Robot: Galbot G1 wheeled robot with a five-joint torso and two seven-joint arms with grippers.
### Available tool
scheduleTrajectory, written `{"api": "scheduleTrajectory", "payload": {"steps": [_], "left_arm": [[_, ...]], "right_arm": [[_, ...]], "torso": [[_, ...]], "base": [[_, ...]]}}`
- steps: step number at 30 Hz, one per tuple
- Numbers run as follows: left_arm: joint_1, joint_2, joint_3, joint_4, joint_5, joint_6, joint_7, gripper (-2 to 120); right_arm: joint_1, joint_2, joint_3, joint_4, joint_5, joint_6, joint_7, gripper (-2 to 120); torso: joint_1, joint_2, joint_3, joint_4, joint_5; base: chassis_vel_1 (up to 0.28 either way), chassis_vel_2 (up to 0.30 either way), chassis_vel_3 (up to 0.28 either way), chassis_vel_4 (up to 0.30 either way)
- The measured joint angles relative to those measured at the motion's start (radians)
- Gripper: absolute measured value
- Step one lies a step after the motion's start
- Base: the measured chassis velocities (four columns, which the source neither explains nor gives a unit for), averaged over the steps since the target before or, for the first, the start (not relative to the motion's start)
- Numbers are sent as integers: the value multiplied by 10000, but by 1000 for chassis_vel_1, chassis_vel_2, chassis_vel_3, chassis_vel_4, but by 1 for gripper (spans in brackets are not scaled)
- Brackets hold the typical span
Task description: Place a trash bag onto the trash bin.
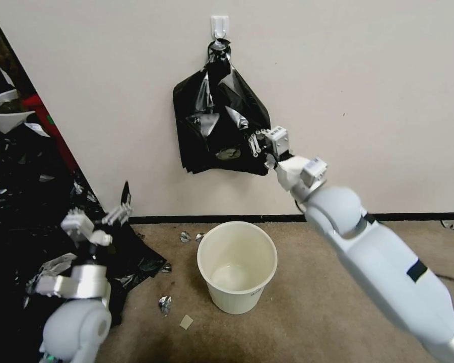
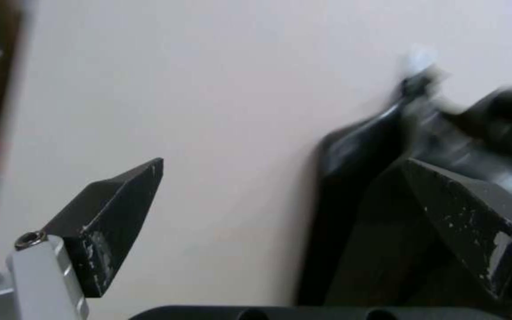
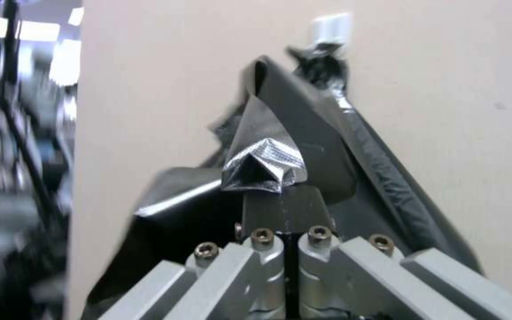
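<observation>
**Pinching a bag at the wall**

Gripping a fold of the trash bag, our right gripper is closing its fingers together on the thin black plastic, as the right wrist view is showing: the two dark pads are meeting under a crumpled, silvery-sheened flap. In the head view that gripper is reaching up to the lower right part of the bundle of black bags, which is hanging flat against the wall from a white hook; we cannot tell where the single sheet ends and the rest of the bundle begins.

Below it, the trash bin is standing upright on the carpet, just in front of the wall, open and apart from both arms. A faint dark marking is showing high on its side, too small for us to read.

Our left gripper is hovering low at the left, beside the heap of black plastic sheets, its fingers spread wide and holding nothing; the left wrist view is showing this gap plainly, with the hanging bundle blurred beyond. Small foil-like scraps are lying on the carpet near the bin, and a white bowl-shaped pot is sitting at the far left.
</observation>
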Motion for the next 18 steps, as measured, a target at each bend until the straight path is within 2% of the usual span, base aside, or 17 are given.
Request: {"api": "scheduleTrajectory", "payload": {"steps": [1, 3, 4, 7, 8, 9, 10, 13, 14, 16, 17, 18], "left_arm": [[0, 0, 0, 0, 0, 0, 0, 100], [-1005, 1594, 433, 1, -1000, -14, 134, 100], [-1005, 1594, 433, 1, -1000, -14, 134, 100], [-2359, 3688, 1290, 339, -1668, 217, 567, 100], [-2641, 4114, 1486, 410, -1809, 371, 666, 100], [-2641, 4114, 1486, 410, -1809, 371, 666, 100], [-3226, 4769, 1837, 515, -2086, 754, 873, 100], [-5106, 5732, 2894, 834, -2398, 1696, 1319, 100], [-5106, 5732, 2894, 834, -2398, 1696, 1319, 100], [-6154, 6054, 3686, 1020, -2505, 2072, 1533, 100], [-6154, 6054, 3686, 1020, -2505, 2072, 1533, 100], [-7160, 6237, 4720, 1280, -2649, 2349, 1853, 100]], "right_arm": [[0, 0, 0, 0, 0, 0, 0, 0], [-437, 469, 303, 134, 353, 313, 146, 0], [-437, 469, 303, 134, 353, 313, 146, 0], [-741, 951, 563, 131, 349, 492, 2, 0], [-775, 1044, 590, 129, 309, 518, -51, 0], [-775, 1044, 590, 129, 309, 518, -51, 0], [-818, 1187, 617, 111, 194, 561, -150, 0], [-906, 1516, 617, 54, -107, 609, -370, 0], [-906, 1516, 617, 54, -107, 609, -370, 0], [-938, 1623, 600, 0, -266, 638, -459, 0], [-938, 1623, 600, 0, -266, 638, -459, 0], [-963, 1692, 590, -84, -468, 692, -576, 0]], "torso": [[0, 0, 0, 0, 0], [0, 0, 0, -4, 1], [0, 0, 0, -4, 1], [0, 0, 1, -5, 0], [0, 0, 0, -5, 0], [0, 0, 0, -5, 0], [0, 1, 1, -1, 0], [0, 1, 0, -2, 0], [0, 1, 0, -2, 0], [0, 1, 1, -3, 4], [0, 1, 1, -3, 4], [0, 1, 0, -2, 2]], "base": [[0, 0, 0, 0], [0, 0, 0, 0], [0, 0, 0, 0], [0, 0, 0, 0], [0, 0, 0, 0], [0, 0, 0, 0], [0, 0, 0, 0], [0, 0, 0, 0], [0, 0, 0, 0], [0, 0, 0, 0], [0, 0, 0, 0], [0, 0, 0, 0]]}}
